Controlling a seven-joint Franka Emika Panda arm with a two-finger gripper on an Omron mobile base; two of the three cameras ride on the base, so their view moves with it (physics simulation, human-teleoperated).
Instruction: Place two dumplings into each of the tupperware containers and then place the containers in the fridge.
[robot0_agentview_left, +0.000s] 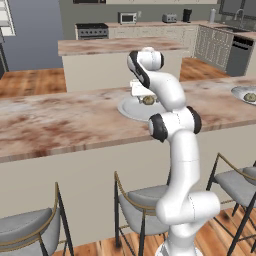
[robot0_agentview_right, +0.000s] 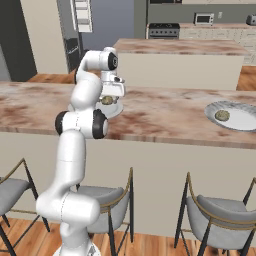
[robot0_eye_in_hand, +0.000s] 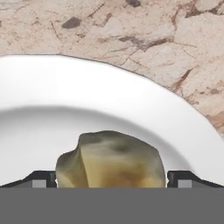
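1. Marble counter (robot0_agentview_left: 60, 125) across both base views, island (robot0_agentview_left: 100, 47) behind it, back wall with stove (robot0_agentview_left: 92, 31), microwave (robot0_agentview_left: 127, 18) and dishwasher (robot0_agentview_left: 239, 55).
2. Three chairs (robot0_agentview_left: 142, 202) tucked below the counter, each partly cut off or behind the arm.
3. Two white plates: near plate (robot0_agentview_left: 131, 109) under the hand, far plate (robot0_agentview_right: 235, 116) well off to the robot's right.
4. Two dumplings visible: one dumpling (robot0_eye_in_hand: 111, 159) on the near plate, second dumpling (robot0_agentview_right: 222, 115) on the far plate.
5. Gripper (robot0_eye_in_hand: 111, 181) low over the near plate, fingers spread wide on either side of the dumpling, tips just beside it; contact impossible to tell.
6. From the left base view, hand partly hidden behind the arm; dumpling in plain view.
7. Fridge (robot0_agentview_right: 75, 30) barely seen at the back left, mostly cut off.
8. Far plate cut by the frame edge in the left base view.
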